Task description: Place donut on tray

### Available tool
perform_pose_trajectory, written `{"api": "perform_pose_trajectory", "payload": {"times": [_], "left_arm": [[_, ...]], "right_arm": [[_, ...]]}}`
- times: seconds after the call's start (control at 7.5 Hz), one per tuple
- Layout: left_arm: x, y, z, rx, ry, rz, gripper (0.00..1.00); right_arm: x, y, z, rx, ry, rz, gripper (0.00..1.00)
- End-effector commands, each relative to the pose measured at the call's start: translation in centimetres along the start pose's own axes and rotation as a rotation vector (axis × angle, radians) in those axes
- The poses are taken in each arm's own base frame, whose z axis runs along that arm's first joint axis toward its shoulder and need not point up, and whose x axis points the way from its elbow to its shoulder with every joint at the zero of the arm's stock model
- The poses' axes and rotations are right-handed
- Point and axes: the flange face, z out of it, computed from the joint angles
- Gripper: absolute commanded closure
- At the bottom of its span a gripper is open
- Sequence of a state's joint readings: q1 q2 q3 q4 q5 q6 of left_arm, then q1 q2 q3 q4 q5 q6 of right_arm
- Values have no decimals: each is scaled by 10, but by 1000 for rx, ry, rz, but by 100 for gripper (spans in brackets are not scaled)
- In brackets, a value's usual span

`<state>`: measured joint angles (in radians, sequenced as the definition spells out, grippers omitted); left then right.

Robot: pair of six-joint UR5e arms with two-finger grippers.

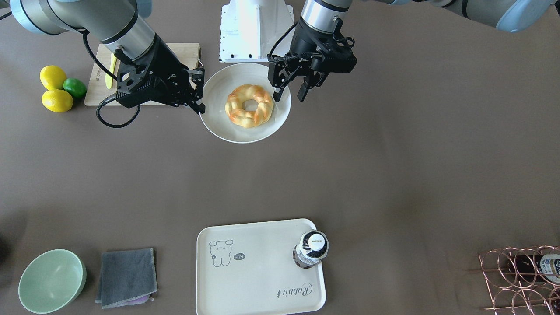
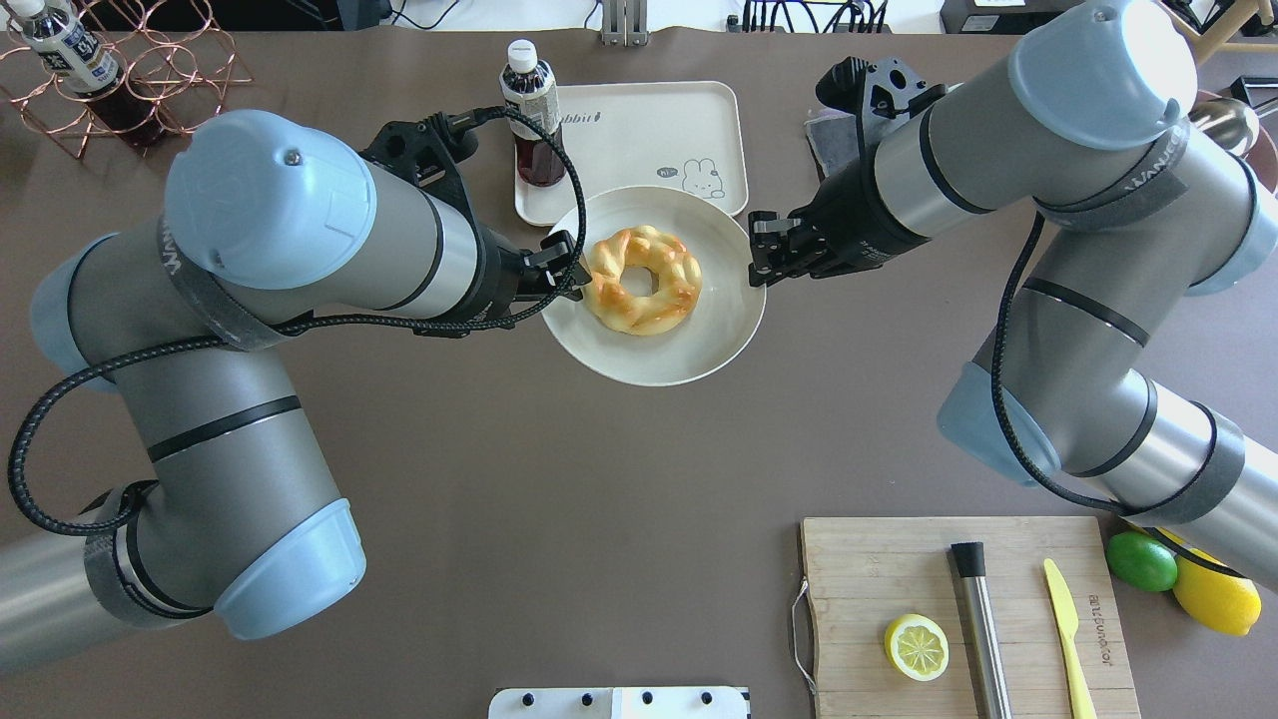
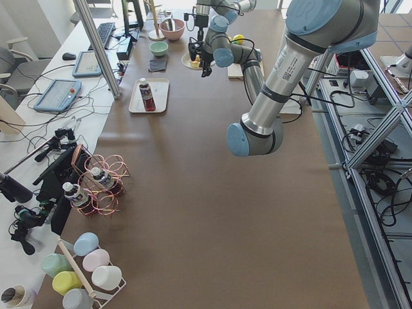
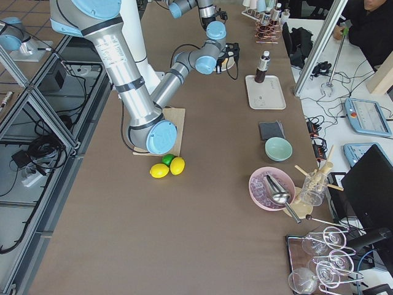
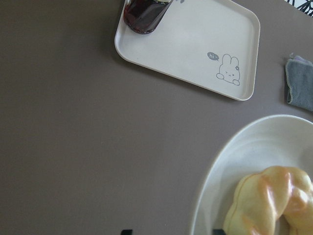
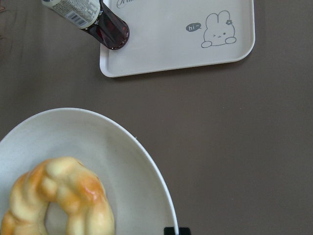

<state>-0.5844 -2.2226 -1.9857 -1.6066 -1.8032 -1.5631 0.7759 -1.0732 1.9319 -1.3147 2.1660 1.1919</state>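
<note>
The donut (image 1: 249, 106) is a twisted golden ring lying on a round white plate (image 1: 218, 118); it also shows in the overhead view (image 2: 642, 278) and in both wrist views (image 5: 274, 200) (image 6: 58, 200). My right gripper (image 1: 201, 106) (image 2: 757, 270) is shut on the plate's rim and seems to hold the plate above the table. My left gripper (image 1: 290, 94) (image 2: 567, 268) is open at the plate's opposite rim, beside the donut and not touching it. The cream rabbit tray (image 1: 258, 280) (image 2: 649, 125) (image 5: 195, 44) (image 6: 171, 44) lies farther out on the table.
A dark drink bottle (image 1: 311, 249) stands on one corner of the tray. A grey cloth (image 1: 127, 276) and a green bowl (image 1: 51, 281) lie beside the tray. A cutting board (image 2: 899, 569) with a lemon half (image 2: 917, 647) is near the robot. A copper wire rack (image 1: 520, 280) stands at the far corner.
</note>
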Motion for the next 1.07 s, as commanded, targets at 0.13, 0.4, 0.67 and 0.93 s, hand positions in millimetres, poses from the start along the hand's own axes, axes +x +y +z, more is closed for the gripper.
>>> {"api": "perform_pose_trajectory", "payload": {"times": [0.13, 0.4, 0.67, 0.93], "left_arm": [[1, 0, -4, 1, 13, 2, 2], [1, -5, -8, 7, 17, 0, 2], [-1, -14, -12, 21, 18, -7, 2], [-5, -27, -21, 15, 19, 56, 2]], "right_arm": [[8, -3, 11, 33, 37, 10, 100], [15, -7, 41, 19, 91, 26, 100], [26, -14, 51, 16, 119, 47, 100], [62, -47, 69, 22, 203, 120, 100]]}}
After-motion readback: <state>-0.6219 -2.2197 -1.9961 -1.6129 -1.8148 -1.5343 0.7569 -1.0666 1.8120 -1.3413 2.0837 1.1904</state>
